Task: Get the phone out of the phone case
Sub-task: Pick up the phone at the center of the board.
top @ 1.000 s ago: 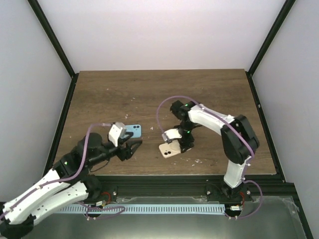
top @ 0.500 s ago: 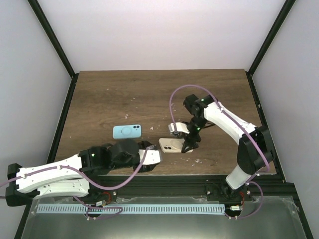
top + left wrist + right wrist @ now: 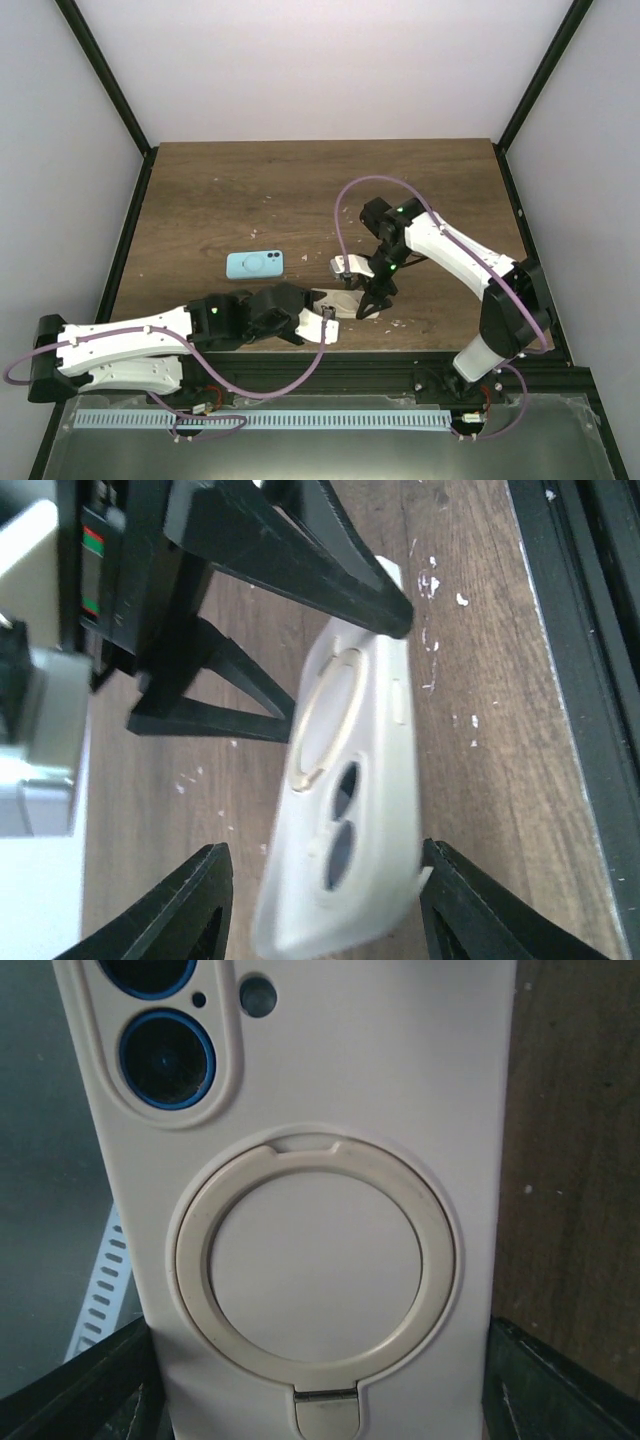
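Two arms meet: right hand (image 3: 368, 300) grips phone case (image 3: 330, 1210), left hand (image 3: 325, 895) straddles.

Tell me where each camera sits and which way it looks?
Top: fixed above and behind the arms, facing down on the table; both arms show whole, with the left gripper and right gripper.
Left wrist: on the left arm, looking low across the table at the case; left fingers frame the bottom.
Right wrist: on the right arm, facing the case's back close up; right fingers fill the bottom corners.
Shared: all three see the case.
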You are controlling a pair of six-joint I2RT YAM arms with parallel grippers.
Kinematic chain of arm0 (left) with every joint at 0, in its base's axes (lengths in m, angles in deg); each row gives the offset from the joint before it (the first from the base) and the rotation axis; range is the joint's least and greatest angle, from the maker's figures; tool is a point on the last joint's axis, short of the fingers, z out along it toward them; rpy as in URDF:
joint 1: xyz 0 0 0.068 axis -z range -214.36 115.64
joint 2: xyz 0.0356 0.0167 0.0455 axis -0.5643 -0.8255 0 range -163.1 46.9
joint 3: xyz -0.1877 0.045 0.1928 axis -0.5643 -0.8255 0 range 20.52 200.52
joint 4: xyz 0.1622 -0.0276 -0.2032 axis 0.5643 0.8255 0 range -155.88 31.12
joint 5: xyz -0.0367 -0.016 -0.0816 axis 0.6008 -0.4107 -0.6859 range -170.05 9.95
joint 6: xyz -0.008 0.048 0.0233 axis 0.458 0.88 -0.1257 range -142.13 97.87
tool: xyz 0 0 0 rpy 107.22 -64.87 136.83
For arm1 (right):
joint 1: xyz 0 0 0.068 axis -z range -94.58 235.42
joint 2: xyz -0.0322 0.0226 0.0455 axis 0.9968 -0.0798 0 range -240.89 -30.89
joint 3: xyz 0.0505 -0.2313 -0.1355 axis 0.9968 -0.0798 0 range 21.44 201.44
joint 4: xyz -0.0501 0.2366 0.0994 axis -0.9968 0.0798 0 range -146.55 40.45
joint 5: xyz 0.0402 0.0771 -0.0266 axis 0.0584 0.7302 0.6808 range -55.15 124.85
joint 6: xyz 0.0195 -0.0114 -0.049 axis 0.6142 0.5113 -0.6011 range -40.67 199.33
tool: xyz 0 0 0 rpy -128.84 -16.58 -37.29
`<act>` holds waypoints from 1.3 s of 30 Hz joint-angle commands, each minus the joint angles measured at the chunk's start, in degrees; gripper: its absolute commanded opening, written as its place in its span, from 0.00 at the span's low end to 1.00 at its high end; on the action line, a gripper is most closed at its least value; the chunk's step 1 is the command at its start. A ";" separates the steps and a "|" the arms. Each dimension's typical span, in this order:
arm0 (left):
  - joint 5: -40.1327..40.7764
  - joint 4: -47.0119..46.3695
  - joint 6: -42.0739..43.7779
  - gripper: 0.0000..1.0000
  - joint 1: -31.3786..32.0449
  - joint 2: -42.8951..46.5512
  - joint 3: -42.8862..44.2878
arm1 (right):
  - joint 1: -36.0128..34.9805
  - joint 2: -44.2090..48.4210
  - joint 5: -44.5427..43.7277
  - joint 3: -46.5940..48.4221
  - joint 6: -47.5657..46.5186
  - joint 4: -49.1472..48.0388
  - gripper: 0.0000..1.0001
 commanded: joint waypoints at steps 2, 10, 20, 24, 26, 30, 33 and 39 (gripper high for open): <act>3.70 -4.91 8.56 0.48 0.92 1.29 -1.56 | -1.89 1.95 3.76 -0.07 1.11 0.70 0.60; 4.94 -5.69 12.59 0.28 1.22 1.87 -2.72 | -2.74 2.10 4.31 1.11 3.12 0.78 0.60; 6.16 -4.70 8.88 0.00 1.36 0.89 -2.47 | -2.74 1.78 4.73 1.14 4.18 0.49 0.69; 5.93 -1.93 1.94 0.00 1.23 3.02 -2.75 | -2.38 4.46 3.48 2.79 5.03 -1.30 0.91; 4.38 1.78 -4.31 0.00 0.27 3.50 -1.51 | -2.06 5.98 3.05 4.50 5.73 -2.14 0.95; 0.72 8.91 -13.62 0.00 -5.20 3.97 -0.59 | -2.05 10.14 4.38 1.80 12.50 -10.35 1.00; -4.23 8.23 -16.19 0.00 -9.58 7.07 -1.84 | -2.18 14.25 4.72 -4.69 20.06 -21.64 0.95; -13.21 10.24 -18.49 0.00 -15.74 7.98 1.84 | -3.43 16.97 0.68 -8.77 25.11 -31.11 0.79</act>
